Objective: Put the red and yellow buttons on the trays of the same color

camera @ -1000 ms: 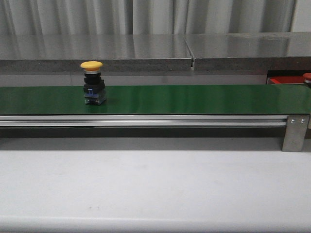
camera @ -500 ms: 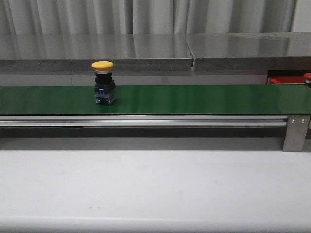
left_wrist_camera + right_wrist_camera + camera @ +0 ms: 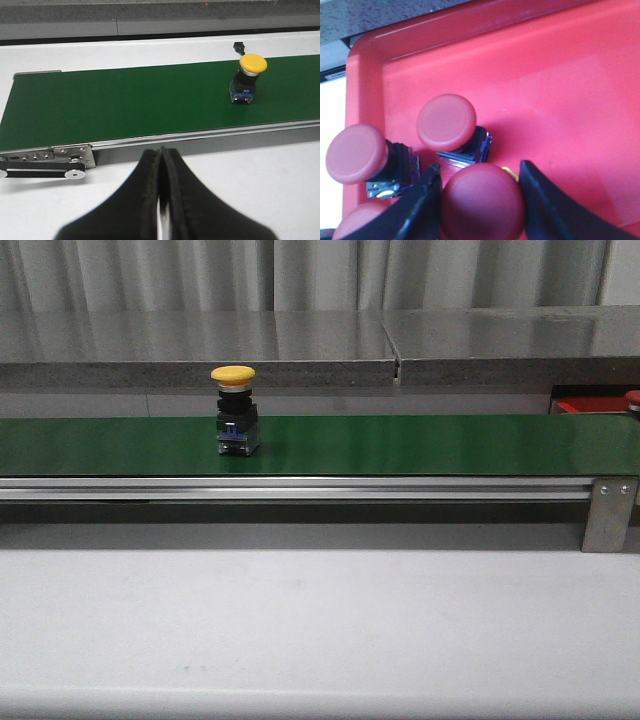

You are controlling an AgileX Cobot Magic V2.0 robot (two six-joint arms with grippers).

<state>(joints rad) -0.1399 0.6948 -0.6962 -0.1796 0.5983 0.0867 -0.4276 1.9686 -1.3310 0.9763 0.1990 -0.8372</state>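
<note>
A yellow button [image 3: 233, 410] with a black and blue body stands upright on the green belt [image 3: 400, 445], left of centre. In the left wrist view the yellow button [image 3: 247, 80] is far off along the belt [image 3: 125, 105], while my left gripper [image 3: 161, 152] hangs shut and empty over the white table in front of the belt. My right gripper [image 3: 480, 166] is over the red tray [image 3: 560, 75], its fingers closed against the cap of a red button [image 3: 482, 202]. Three other red buttons [image 3: 446, 122] rest in the tray beside it. No yellow tray shows.
The belt's aluminium rail [image 3: 300, 487] and end bracket [image 3: 608, 512] run across the front view. A corner of the red tray [image 3: 590, 406] and one red button [image 3: 632, 397] peek in at the far right. A grey steel counter [image 3: 300, 345] lies behind.
The yellow button has travelled to the right along the belt, from about a quarter of the way across to roughly a third. Nothing else in the front view has moved.
</note>
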